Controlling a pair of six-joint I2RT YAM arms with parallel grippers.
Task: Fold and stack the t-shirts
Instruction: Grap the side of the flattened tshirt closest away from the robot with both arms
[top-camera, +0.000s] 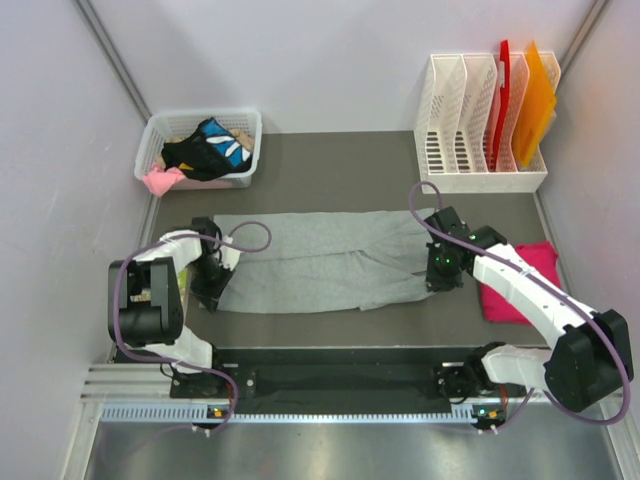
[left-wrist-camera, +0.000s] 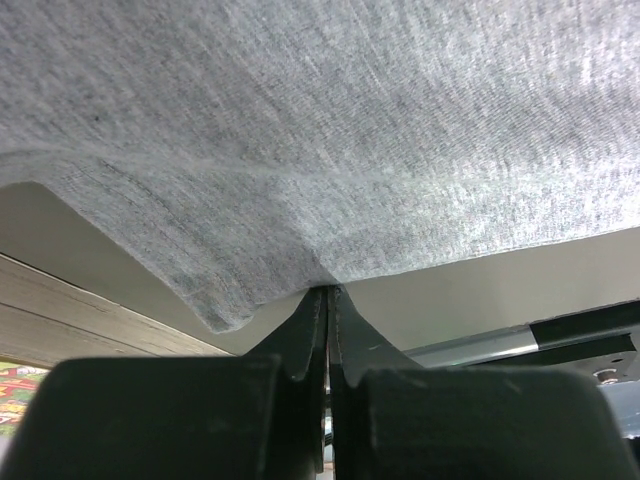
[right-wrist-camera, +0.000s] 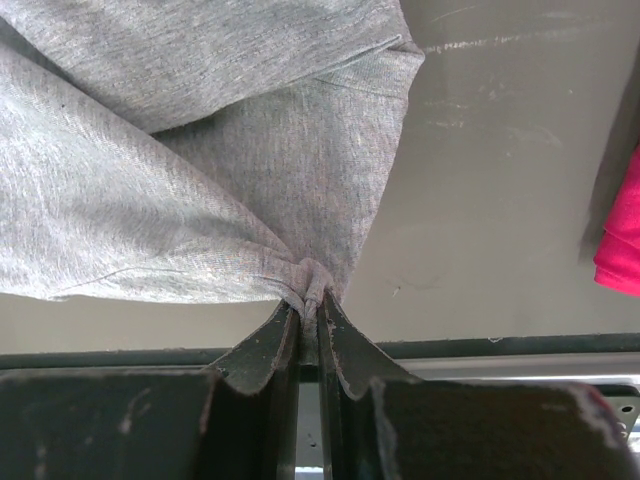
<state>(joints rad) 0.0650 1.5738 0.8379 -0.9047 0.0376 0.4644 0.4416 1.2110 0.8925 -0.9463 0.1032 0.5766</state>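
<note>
You are pinching the grey t-shirt (top-camera: 320, 262), seemingly light and limp, at its nine and three o'clock edges, left gripper (left-wrist-camera: 328, 292) and right gripper (right-wrist-camera: 312, 298) both clamped on cloth.

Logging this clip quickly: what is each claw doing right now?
Left claw: closed, pinching the grey t-shirt at its edge.
Right claw: closed, gripping bunched cloth of the same shirt.
</note>
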